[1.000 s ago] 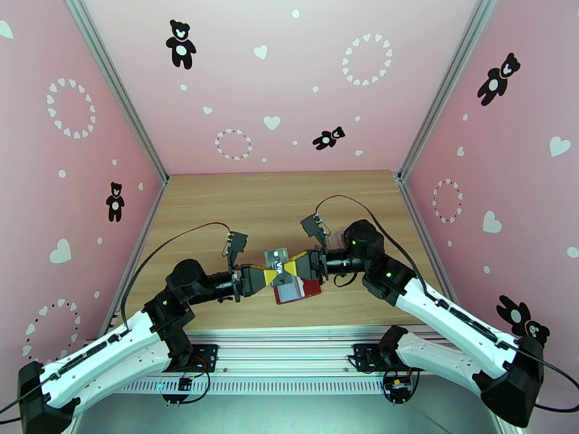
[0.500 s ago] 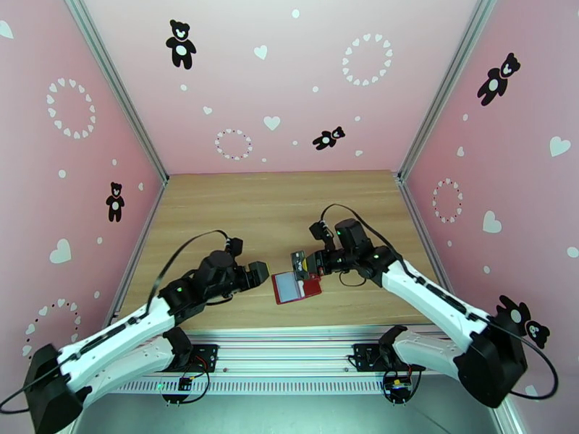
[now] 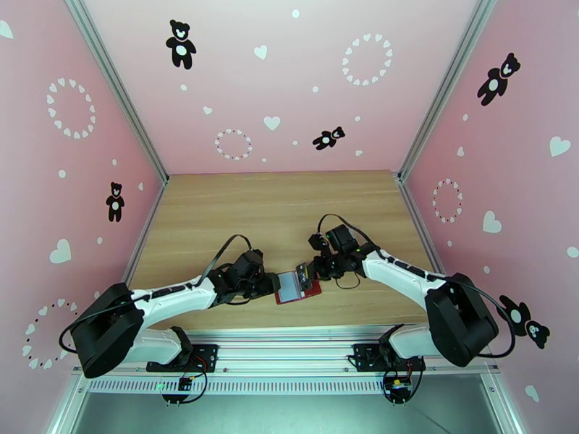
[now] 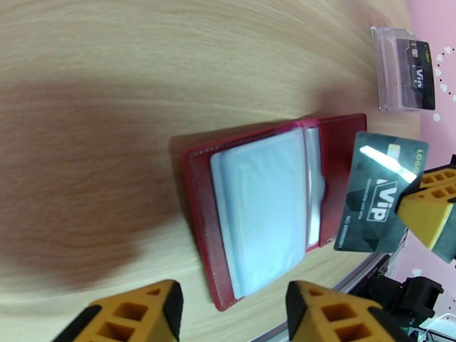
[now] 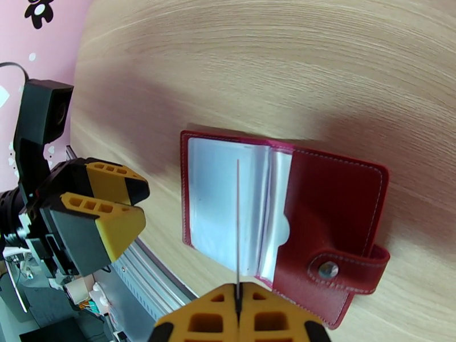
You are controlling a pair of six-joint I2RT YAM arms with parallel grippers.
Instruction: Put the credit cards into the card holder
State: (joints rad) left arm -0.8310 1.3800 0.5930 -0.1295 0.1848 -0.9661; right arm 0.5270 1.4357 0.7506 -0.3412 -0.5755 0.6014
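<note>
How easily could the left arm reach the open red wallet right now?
Probably easily, yes. The left fingers stand open just beside the wallet, with only bare table between. The right fingers pinch a dark card over it from the opposite side, so they seem out of the way.

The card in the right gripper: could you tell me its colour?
The card is dark grey with white VIP lettering, clearest from left wrist.

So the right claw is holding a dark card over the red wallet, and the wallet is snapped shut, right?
No, the wallet lies open, its clear pockets showing; the right wrist view shows it. The right claw does hold a dark card over it.
</note>
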